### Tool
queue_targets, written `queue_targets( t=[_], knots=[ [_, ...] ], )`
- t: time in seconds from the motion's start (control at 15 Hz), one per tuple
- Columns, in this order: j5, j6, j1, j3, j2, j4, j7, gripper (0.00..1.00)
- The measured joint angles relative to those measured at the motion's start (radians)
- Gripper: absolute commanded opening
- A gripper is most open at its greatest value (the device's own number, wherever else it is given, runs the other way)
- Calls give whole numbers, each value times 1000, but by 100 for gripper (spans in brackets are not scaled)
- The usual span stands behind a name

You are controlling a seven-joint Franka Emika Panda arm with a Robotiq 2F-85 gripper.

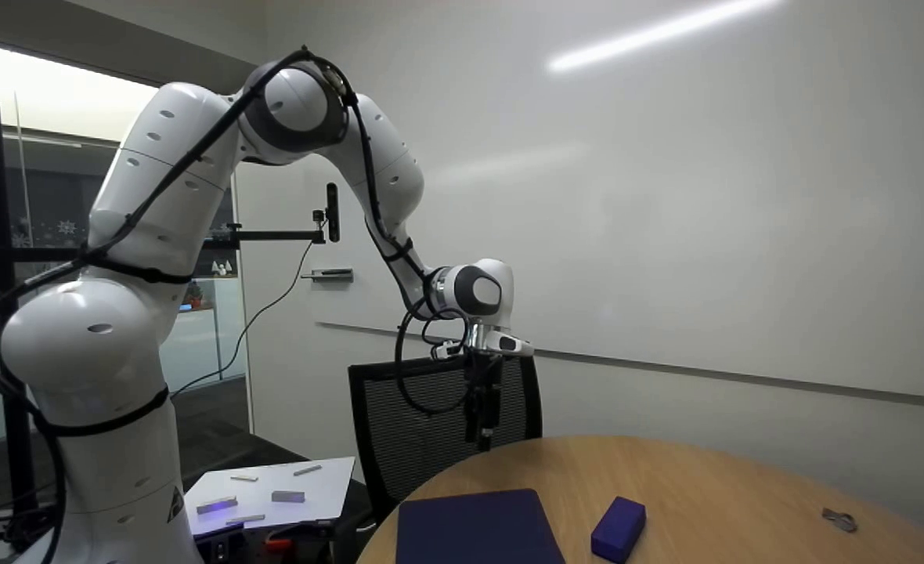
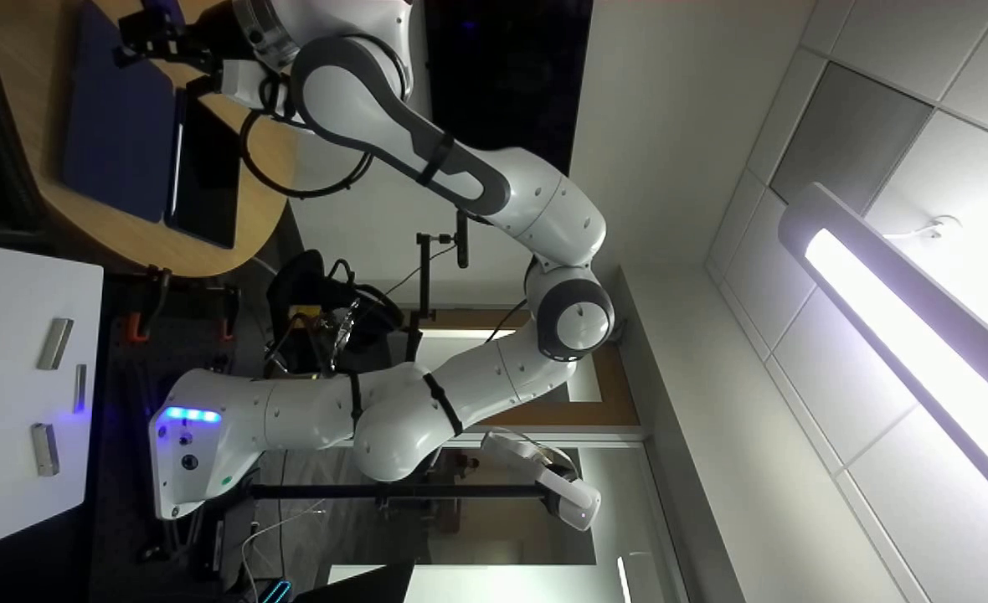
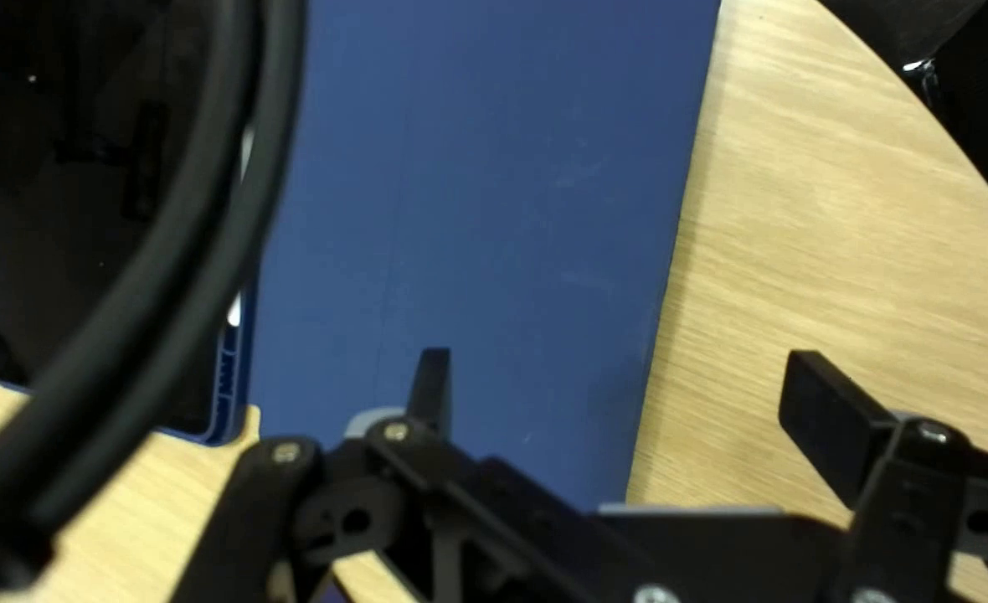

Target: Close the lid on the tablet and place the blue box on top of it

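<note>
The tablet (image 3: 54,243) lies near the rounded edge of the wooden bench (image 1: 712,501), its blue lid (image 3: 494,201) flat alongside; the blue box (image 1: 619,529) rests near but apart from the lid; the pincer (image 3: 620,368), spread wide, hangs over the lid's side; a mesh-backed chair (image 1: 403,454) stands at the bench's edge, a whiteboard (image 1: 705,235) behind; black cables (image 3: 180,234) hide part of the tablet, cropped at the wrist view's top.

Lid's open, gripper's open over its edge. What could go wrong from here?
1. The lid looks flat on the table, so the open gripper could slip off its thin edge or press into the table.
2. The black cable crosses the wrist view near the lid and might snag it as it swings up.
3. Pulling the lid could drag the tablet lying alongside it.
</note>
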Motion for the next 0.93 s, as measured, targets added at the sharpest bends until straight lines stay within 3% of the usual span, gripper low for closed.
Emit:
queue_targets(
  t=[0.6, 0.93],
  knots=[
    [-7, 11, 8, -4, 6, -3, 0, 100],
    [-9, 88, 17, -19, 38, 2, 10, 100]
  ],
)
